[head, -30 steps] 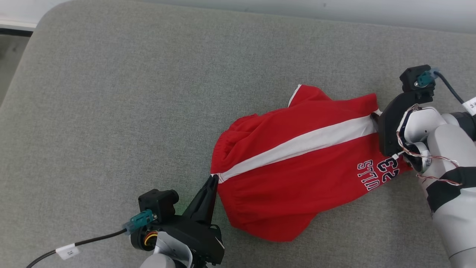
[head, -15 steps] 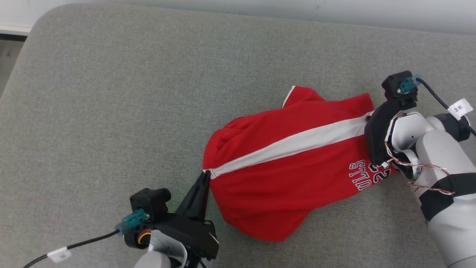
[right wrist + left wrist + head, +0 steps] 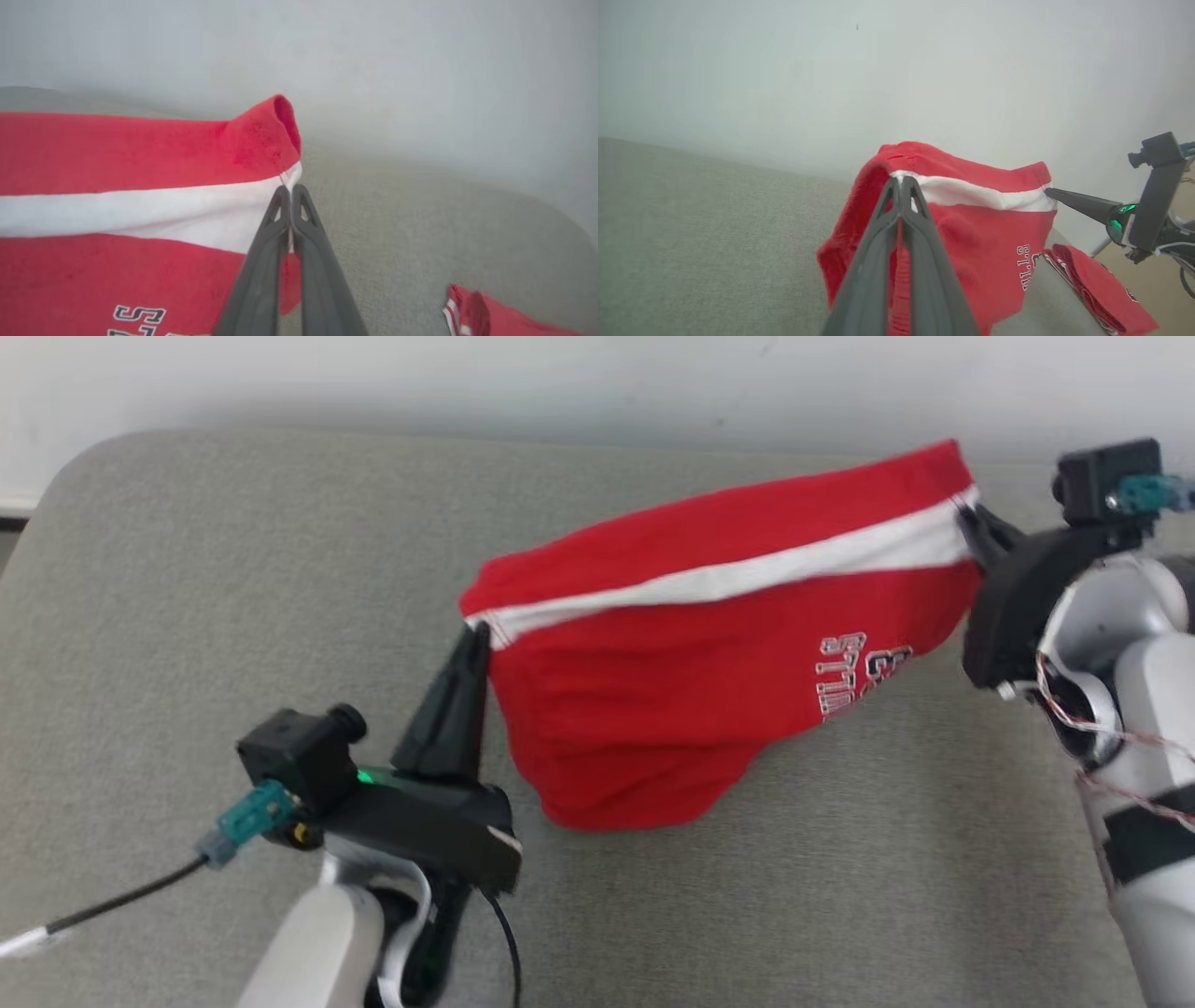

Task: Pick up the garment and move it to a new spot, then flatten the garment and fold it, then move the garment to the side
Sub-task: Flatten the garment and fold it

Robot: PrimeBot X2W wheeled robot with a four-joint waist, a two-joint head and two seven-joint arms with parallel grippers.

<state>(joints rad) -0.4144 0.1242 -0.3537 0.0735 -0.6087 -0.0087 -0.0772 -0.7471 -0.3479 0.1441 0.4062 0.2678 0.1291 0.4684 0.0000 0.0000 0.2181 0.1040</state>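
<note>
Pick-up step: shorts [image 3: 672,709] aloft.
The left gripper [image 3: 476,639] and right gripper [image 3: 971,518] each pinch an end of the white stripe [image 3: 728,581], holding the shorts stretched above the cushion [image 3: 233,569]. Next, I'd say, carry them across it and lay them flat.

Red garment [image 3: 691,709] suspended over the grey cushion [image 3: 233,569], stretched sideways.
The garment was red knit fabric with one white stripe [image 3: 728,581] running along its length and dark-outlined white lettering [image 3: 840,677] near the right end. It hung taut along the stripe, pinned at both stripe ends, the right end higher than the left. Below the stripe the cloth sagged in a rounded, wrinkled pouch; whether its lowest fold touched the cushion could not be determined.
</note>
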